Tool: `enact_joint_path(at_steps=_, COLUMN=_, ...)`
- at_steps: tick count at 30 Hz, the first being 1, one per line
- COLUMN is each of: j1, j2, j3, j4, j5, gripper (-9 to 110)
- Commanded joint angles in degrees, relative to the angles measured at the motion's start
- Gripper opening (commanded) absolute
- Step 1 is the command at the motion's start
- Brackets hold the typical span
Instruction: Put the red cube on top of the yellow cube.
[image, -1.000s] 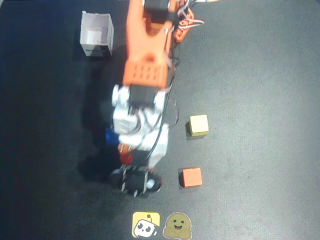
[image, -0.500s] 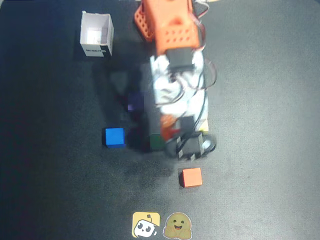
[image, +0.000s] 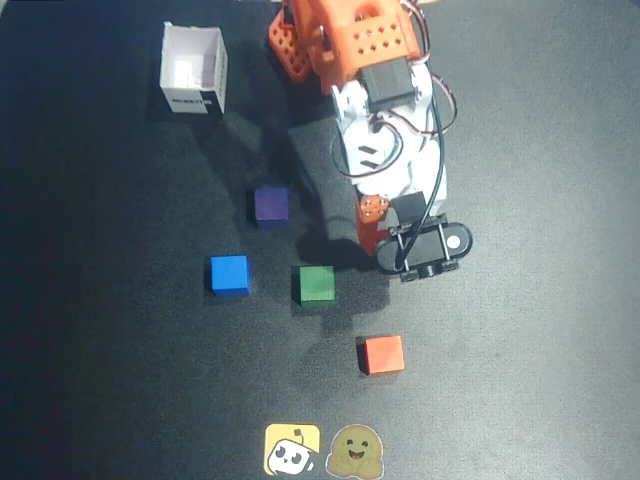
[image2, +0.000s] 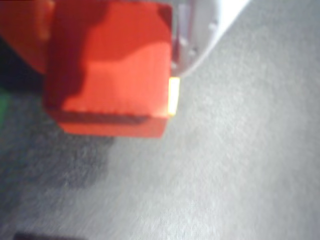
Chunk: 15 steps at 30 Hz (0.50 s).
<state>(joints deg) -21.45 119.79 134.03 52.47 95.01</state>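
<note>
End effector (image: 372, 232), right of centre in the overhead view, is clamped on the red cube (image2: 112, 70), which fills the wrist view's upper left. A sliver of the yellow cube (image2: 173, 96) shows at its right edge. Green cube (image: 316, 285) sits lower left on the counter (image: 540, 330).

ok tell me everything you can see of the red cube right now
The red cube is a small plain block of saturated red with matte, smooth-looking faces and sharp edges. In the wrist view it fills the upper left, held in the gripper, a white finger against its right face. A sliver of the yellow cube shows past its right edge. From overhead only a red scrap shows under the arm, so whether it rests on the yellow cube cannot be told.
</note>
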Motion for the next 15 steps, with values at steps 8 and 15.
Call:
enact_joint_path(at_steps=8, j1=-0.6, j2=0.3, j3=2.2, j4=-1.6, j5=-0.7, gripper=4)
enact_joint_path(at_steps=15, j1=-1.1, j2=-1.5, j3=3.3, j4=-3.8, j5=-0.8, gripper=4)
